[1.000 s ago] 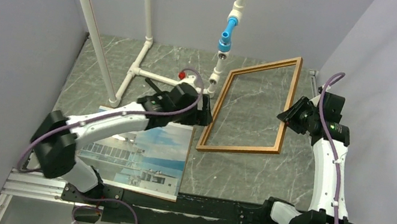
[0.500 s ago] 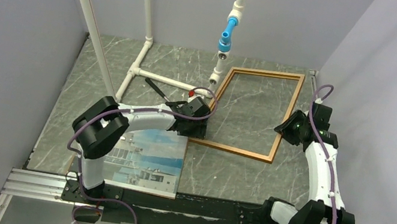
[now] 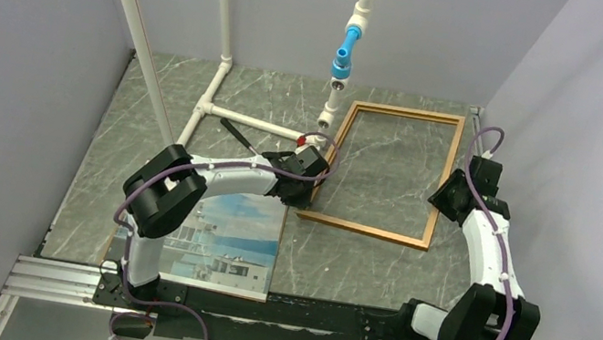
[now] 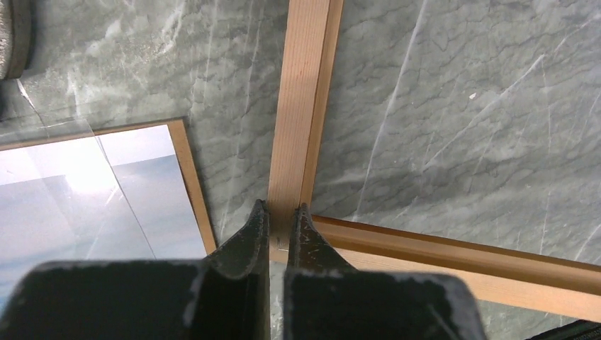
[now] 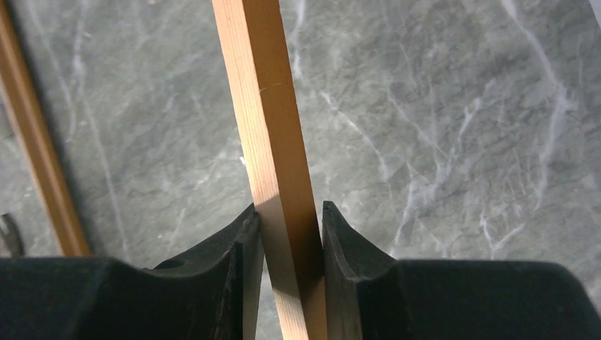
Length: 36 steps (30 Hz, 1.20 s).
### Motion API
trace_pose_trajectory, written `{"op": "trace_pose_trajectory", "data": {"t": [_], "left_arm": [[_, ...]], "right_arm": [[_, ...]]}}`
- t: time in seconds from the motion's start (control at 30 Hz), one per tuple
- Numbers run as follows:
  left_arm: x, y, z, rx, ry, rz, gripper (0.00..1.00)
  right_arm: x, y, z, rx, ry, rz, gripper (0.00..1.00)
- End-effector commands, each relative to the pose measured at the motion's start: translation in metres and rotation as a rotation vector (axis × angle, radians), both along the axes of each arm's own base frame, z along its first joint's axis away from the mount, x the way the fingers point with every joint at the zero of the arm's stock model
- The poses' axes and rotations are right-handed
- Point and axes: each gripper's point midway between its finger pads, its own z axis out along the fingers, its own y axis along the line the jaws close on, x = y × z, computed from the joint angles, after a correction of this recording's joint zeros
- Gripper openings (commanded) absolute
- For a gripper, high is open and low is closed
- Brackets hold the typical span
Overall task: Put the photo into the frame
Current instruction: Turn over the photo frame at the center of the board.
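— If you start at the left, what lies on the bench?

— At the near left lies the photo, flat and picture side up: a white building under blue sky. It rests on a brown board, whose thin edge shows around the print in the left wrist view. The left arm's upper link hides part of the print's near-left side.

— And the left end effector?

— It is clenched. In the wrist view its two fingers stand almost together, only a thin slit between them, with the tips right over the frame's near-left corner. That slit is narrower than the rail is wide. Whether the tips press on the wood I cannot tell.

— Where is the frame?

— Right of the photo, on the right half of the bench and reaching toward the far wall. It is an open rectangle of orange-brown rails with grey marble showing through. A strip of bare bench separates its left rail from the board's edge. Past its far-left corner stands a white pipe stand.

— And on the right?

— The right end effector is grasping the frame by its right rail. The wrist view shows the rail running between the two fingers, one finger on each side of the wood. Whether that side is raised off the bench I cannot tell.
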Motion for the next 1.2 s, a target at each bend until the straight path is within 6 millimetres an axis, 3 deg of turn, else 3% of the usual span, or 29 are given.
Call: {"op": "trace_pose_trajectory", "data": {"t": [0.0,0.17,0.3,0.4,0.5,0.67,0.83,1.17], "left_arm": [[-0.015,-0.028,0.012,-0.06,0.029,-0.047,0.0],[-0.03,-0.028,0.0,-0.033,0.079,-0.021,0.0],[-0.038,-0.022,-0.006,-0.003,0.1,0.015,0.0],[-0.045,-0.02,-0.005,-0.009,0.108,0.031,0.0],[-0.054,-0.017,-0.006,-0.02,0.122,0.055,0.0],[-0.071,-0.016,-0.009,-0.076,0.167,0.127,0.0],[-0.091,-0.031,-0.006,-0.121,0.176,0.12,0.0],[-0.127,-0.066,0.006,-0.142,0.183,0.049,0.0]], "right_arm": [[-0.025,-0.009,-0.039,-0.011,0.166,-0.078,0.18],[-0.029,-0.011,-0.056,-0.017,0.209,-0.082,0.48],[-0.032,-0.013,-0.062,-0.028,0.221,-0.097,0.64],[-0.032,-0.012,-0.061,-0.02,0.224,-0.094,0.77],[-0.031,-0.013,-0.054,-0.022,0.206,-0.102,0.98],[-0.029,-0.008,-0.036,0.003,0.153,-0.101,1.0],[-0.027,0.007,-0.02,0.059,0.094,-0.052,1.0],[-0.04,0.032,-0.017,0.14,0.07,0.034,1.0]]}}
